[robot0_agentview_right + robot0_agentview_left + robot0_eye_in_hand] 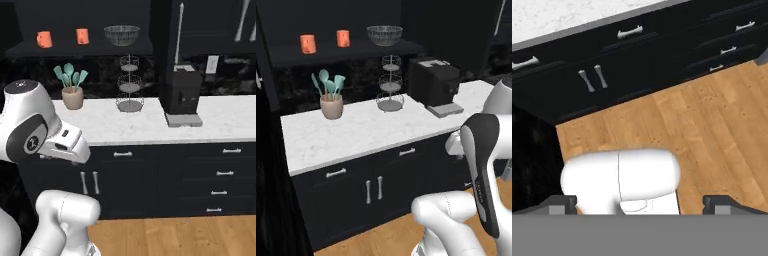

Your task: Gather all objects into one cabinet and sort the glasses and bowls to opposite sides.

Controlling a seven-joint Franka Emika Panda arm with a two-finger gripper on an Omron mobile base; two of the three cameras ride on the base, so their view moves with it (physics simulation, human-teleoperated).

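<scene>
Fingers (640, 202) spread wide, gripping nothing, aimed down at the wood floor (712, 135). Up in the cabinet (85, 47), its door open: two orange mugs (308, 43) (343, 38) left of one bowl (384, 35), above the table (366, 130).

The gripper (640, 202) pointed down at a wooden floor (712, 135), its two dark fingertips (559, 202) set wide apart at 6 o'clock. Black drawers (677, 35) with short silver handles (630, 32) ran across 12 o'clock, beneath a strip of white marble counter (562, 15).
</scene>
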